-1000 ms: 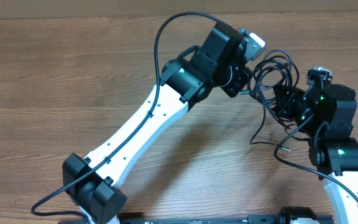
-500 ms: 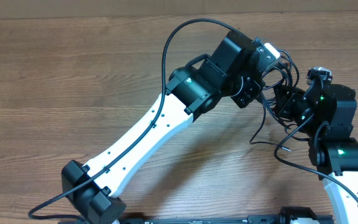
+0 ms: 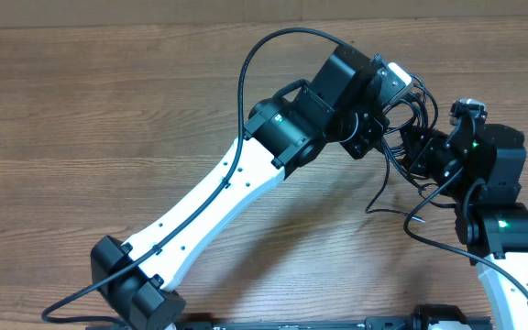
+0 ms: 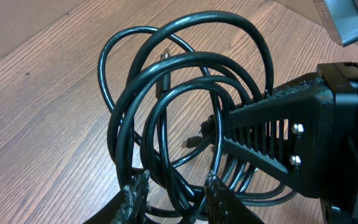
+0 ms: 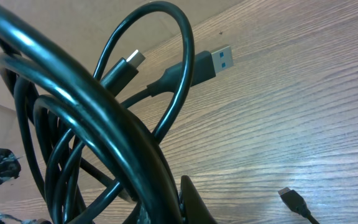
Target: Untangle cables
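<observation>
Cables (image 4: 210, 15): thin black cords, glossy and round in section, wound into overlapping loops that cross at several places. No single cord can be followed from end to end.

Left wrist view. The coil is seen standing on edge over the wooden table (image 4: 42, 99) and appears raised off it. The left gripper (image 4: 174, 194) is set partly open at the coil's lower edge, with several strands passing between its fingers. Whether they are pinched or merely straddled cannot be told. The right gripper (image 4: 225, 127) is shown from the side, closed, its ribbed finger thrust into the middle of the loops.

Right wrist view. Strands are crowded close before the lens and run down to the closed jaws, where the bundle appears to be held. A USB-A plug (image 5: 219, 61) and a smaller plug (image 5: 135, 59) are seen free at cord ends. A third plug (image 5: 294, 199) is seen low at the right.

Overhead view. The tangle is located right of centre, between the two wrists, with one loose strand trailing toward the near edge.

Step judged: the bundle is anchored by the right arm and a strand is being sought by the left. Nothing is separated yet.

Next move: one loop is to be pinched alone and drawn slowly away from the anchor, so that the crossings are not tightened.
</observation>
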Action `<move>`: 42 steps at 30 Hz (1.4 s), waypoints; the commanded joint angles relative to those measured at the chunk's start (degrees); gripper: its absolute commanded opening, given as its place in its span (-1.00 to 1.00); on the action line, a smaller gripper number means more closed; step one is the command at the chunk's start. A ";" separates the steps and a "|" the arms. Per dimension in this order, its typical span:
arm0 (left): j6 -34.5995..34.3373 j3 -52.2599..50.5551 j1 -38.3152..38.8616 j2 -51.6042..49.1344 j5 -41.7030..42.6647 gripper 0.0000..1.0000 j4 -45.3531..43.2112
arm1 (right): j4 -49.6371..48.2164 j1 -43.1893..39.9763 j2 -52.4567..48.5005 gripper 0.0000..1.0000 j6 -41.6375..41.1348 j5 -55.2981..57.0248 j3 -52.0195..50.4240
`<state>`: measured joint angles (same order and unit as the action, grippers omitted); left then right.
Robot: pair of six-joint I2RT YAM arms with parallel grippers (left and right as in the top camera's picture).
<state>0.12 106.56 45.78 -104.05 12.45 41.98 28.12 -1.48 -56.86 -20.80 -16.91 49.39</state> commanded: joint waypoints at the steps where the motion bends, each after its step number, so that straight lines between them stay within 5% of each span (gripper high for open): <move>1: -0.57 1.27 0.48 0.20 1.07 -0.37 0.04 | -0.55 -0.20 0.04 -0.93 -0.24 -1.49 0.09; 7: -0.59 1.27 0.50 -0.63 0.92 -0.21 0.13 | -0.59 -0.20 0.07 -0.93 -0.24 -4.24 0.09; 38: -0.57 1.27 0.42 -3.45 -1.03 -0.28 1.57 | -2.49 -0.20 0.61 -0.92 -0.22 -9.81 0.09; 42: -0.57 1.27 0.42 -3.45 -1.01 -0.48 1.57 | -2.69 -0.20 0.61 -0.93 -0.22 -10.25 0.09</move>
<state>-0.10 106.56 45.78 -106.52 10.85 43.40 26.57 -1.52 -56.86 -20.82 -25.04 49.39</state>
